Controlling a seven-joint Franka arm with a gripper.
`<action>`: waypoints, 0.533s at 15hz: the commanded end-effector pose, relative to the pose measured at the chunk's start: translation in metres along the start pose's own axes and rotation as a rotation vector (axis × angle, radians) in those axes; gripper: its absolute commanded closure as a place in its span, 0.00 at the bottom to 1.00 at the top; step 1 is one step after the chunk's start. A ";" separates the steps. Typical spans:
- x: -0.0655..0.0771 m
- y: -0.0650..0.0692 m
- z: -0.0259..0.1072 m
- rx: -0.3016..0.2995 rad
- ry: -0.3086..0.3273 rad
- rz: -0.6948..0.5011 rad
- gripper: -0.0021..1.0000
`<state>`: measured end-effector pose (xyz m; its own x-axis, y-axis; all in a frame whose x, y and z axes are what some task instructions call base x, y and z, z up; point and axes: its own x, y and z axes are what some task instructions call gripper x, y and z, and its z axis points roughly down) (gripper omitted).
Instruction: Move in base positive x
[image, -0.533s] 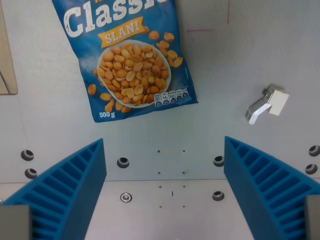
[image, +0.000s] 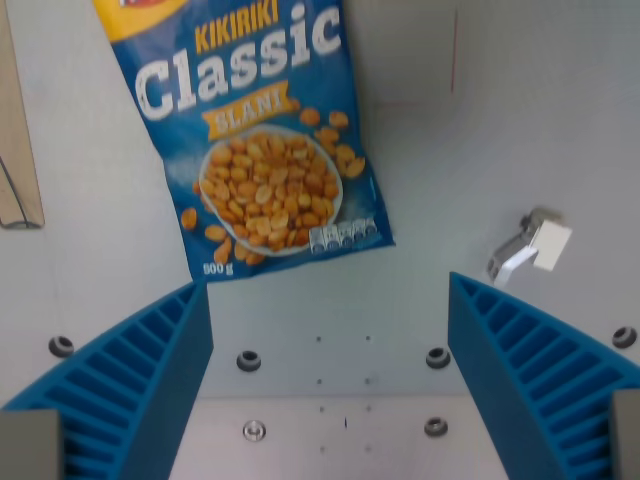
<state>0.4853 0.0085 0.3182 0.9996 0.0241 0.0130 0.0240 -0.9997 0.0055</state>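
The arm looks to be partway through a plain translation along base positive x, with no grasp involved. The claw (image: 330, 385) stands wide open and holds nothing; its 2 ribbed blue fingers (image: 130, 385) frame the lower corners of the wrist view, well apart, with bare table (image: 450, 130) between them.

No object is named by the task; the thing to move is the claw itself. It hangs above the grey table, over a patch of bolt holes (image: 248, 360), near the lower edge of the peanut bag (image: 255, 140).

The next move, as I judge it, calls only for a steady straight carry at constant height, wrist unrotated, fingers left open. Which direction in this view matches base x cannot be told from 1 picture.

The bag lies flat, tilted slightly, blue with white "Classic" lettering and a bowl of peanuts printed on it. A small white and metal clip (image: 530, 245) sits at the right, apart from the bag. A pale wooden edge (image: 18, 150) shows at far left.
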 end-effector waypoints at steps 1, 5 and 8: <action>0.020 0.002 -0.001 0.002 -0.019 0.000 0.00; 0.040 0.003 0.000 0.002 -0.019 0.000 0.00; 0.055 0.004 0.001 0.002 -0.019 0.000 0.00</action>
<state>0.5340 0.0090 0.3147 0.9995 0.0234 0.0216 0.0232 -0.9997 0.0106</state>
